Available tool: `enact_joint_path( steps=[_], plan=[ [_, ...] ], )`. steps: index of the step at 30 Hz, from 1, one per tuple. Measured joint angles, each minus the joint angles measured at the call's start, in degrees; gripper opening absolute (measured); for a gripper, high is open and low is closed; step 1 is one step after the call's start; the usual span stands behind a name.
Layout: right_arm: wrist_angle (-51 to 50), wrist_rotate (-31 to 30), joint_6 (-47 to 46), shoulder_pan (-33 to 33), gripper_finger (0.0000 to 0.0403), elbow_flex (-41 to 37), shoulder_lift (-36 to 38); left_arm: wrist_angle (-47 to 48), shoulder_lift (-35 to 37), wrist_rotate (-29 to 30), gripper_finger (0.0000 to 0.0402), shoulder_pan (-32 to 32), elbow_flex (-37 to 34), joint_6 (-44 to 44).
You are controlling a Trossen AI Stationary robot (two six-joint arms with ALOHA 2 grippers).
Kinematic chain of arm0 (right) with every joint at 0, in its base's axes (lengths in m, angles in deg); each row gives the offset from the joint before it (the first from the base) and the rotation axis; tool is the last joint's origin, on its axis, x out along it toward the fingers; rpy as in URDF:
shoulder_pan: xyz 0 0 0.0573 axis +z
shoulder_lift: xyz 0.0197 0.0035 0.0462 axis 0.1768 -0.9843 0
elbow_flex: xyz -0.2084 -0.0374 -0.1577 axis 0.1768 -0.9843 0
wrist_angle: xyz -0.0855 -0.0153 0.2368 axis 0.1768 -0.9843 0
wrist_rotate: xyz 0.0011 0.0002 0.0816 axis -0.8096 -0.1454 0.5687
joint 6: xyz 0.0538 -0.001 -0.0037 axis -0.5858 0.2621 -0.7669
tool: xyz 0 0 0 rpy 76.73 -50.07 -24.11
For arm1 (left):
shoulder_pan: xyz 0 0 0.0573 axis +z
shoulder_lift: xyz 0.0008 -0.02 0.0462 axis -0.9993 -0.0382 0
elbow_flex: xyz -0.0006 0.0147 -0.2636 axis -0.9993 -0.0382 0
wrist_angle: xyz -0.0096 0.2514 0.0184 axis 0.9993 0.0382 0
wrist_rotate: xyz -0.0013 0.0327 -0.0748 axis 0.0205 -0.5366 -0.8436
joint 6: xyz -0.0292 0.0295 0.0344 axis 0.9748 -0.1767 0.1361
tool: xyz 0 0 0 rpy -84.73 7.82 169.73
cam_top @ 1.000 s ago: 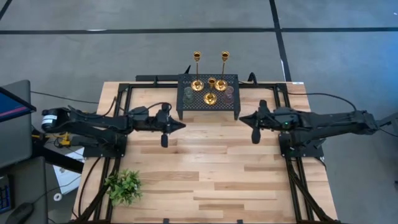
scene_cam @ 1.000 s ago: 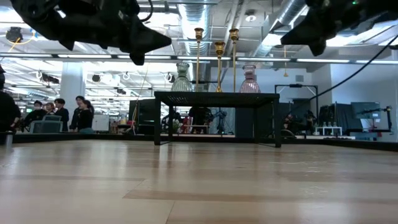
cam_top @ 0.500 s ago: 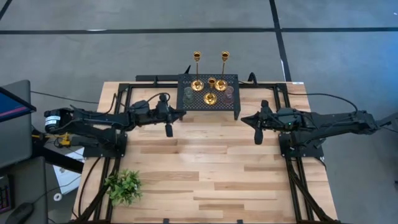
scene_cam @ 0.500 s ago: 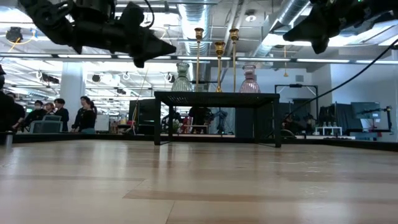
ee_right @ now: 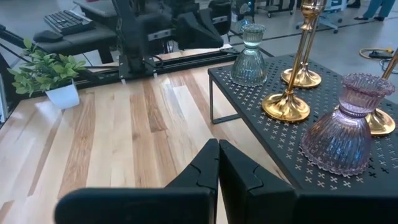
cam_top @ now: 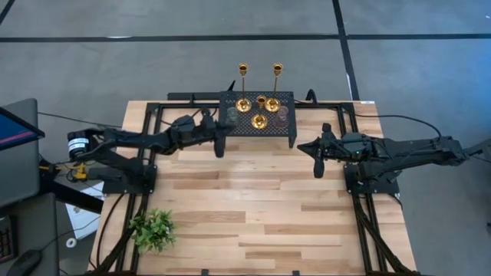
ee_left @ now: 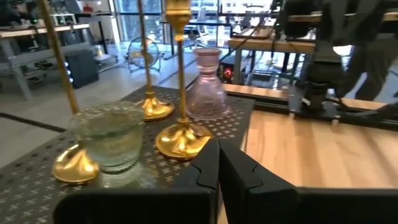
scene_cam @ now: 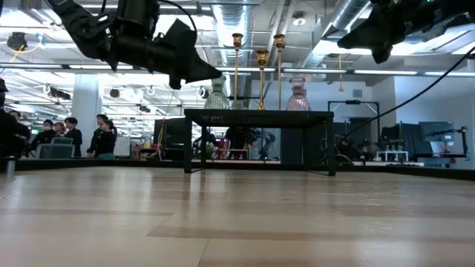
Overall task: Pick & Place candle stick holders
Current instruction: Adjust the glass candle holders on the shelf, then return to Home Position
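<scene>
Left gripper [cam_top: 223, 139], fingers shut, now closer to the black rack [cam_top: 256, 132], beside its left edge.

This is a big open workshop or robot lab. Bare pipes and ducts [scene_cam: 326, 22] run under the ceiling, and the grey floor [cam_top: 153, 61] has dark lines. Behind the wooden table [cam_top: 253, 222], people [scene_cam: 100, 133] sit at desks with equipment.

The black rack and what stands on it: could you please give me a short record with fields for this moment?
rack: black perforated rack at the table's far edge
gold holders: three candlesticks, all upright on the rack
glass holders: grey-green cup at the rack's left end, pinkish cup at its right end
left hand: left hand shut, holding nothing, at the rack's left end
right hand: right hand shut, holding nothing, right of the rack
plant: small plant at the near left
</scene>
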Motion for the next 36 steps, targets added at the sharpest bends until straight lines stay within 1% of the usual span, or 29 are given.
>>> enact_joint_path(
  steps=[6,22,28,33,36],
  plan=[
    [0.0,-0.02,0.0,0.0,0.0,0.0,0.0,-0.13,-2.05,0.09,0.0002,2.07,0.48,0.0],
    [0.0,-0.13,-0.02,-0.02,0.0,0.0,0.0,-0.96,-2.11,0.27,0.0002,5.72,0.48,-0.1],
    [0.02,-2.01,-0.03,0.0,0.0,0.0,0.0,-1.94,-2.09,0.33,0.0002,6.17,0.48,-0.17],
    [0.02,-2.1,-0.08,0.0,0.0,0.0,0.0,-2.06,-2.09,0.23,0.0002,6.13,0.48,-0.17],
    [0.02,-2.06,-0.2,0.0,0.0,0.0,0.0,-2.12,-2.09,-1.71,0.0002,5.99,0.48,0.71]
  ],
)
